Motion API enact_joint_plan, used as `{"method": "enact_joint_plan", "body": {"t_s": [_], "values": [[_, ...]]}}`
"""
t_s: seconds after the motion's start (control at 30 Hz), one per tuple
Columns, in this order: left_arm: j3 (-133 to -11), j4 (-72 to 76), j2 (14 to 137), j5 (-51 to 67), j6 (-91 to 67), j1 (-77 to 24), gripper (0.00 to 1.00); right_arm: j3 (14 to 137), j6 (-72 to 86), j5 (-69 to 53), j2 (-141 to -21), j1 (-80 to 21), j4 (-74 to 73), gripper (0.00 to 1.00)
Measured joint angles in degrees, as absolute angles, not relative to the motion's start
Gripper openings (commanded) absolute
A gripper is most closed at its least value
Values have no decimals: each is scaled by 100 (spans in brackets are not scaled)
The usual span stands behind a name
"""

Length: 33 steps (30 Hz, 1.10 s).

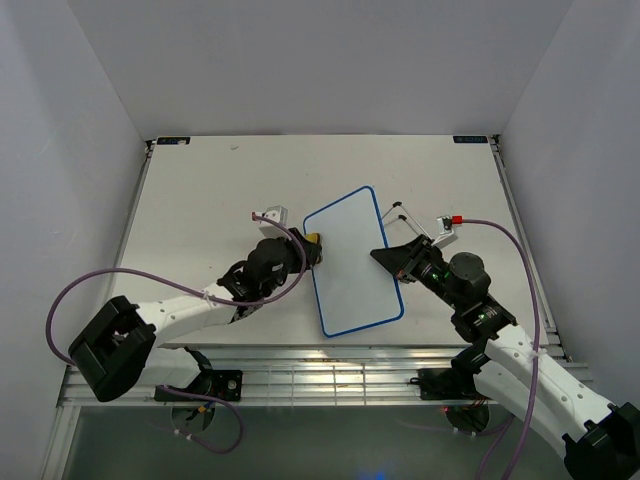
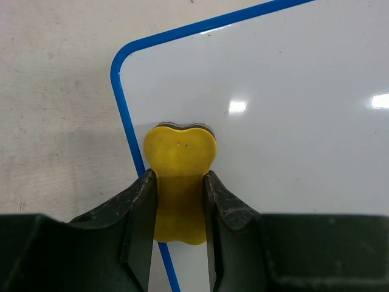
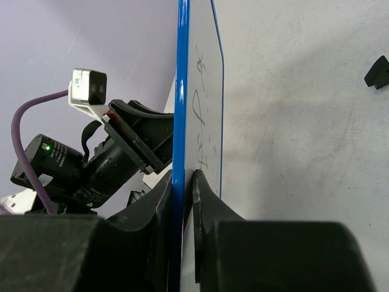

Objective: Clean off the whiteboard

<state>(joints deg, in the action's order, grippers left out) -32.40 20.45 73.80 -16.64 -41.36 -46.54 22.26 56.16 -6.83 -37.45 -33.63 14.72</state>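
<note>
A blue-framed whiteboard (image 1: 352,262) lies tilted at the table's middle. My left gripper (image 1: 309,248) is shut on a yellow eraser (image 2: 179,164), which rests on the board (image 2: 273,91) just inside its upper left corner. The eraser also shows at the board's left edge in the top view (image 1: 314,240). My right gripper (image 1: 385,257) is shut on the board's right edge. In the right wrist view its jaws (image 3: 183,182) pinch the blue frame (image 3: 182,73), and faint marks show on the board's face (image 3: 200,115). The board face looks blank in the top and left wrist views.
The white table (image 1: 200,200) spreads around the board. A small black object (image 3: 378,72) lies on the table in the right wrist view. The left arm (image 3: 91,164) and its camera show beyond the board there. Walls close the table's back and sides.
</note>
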Motion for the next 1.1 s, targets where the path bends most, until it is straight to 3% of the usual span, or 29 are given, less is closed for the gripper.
{"method": "enact_joint_plan", "body": {"t_s": [0.77,1.1], "values": [[-3179,3203,7347,-972,-3581,-4099,0,2226,5909,-790,-3597,-3343,1612,8],[-3824,2139,7190,-1072,-3732,-3907,0,2285,5605,-958,-3520,-3363,1424,8]]}}
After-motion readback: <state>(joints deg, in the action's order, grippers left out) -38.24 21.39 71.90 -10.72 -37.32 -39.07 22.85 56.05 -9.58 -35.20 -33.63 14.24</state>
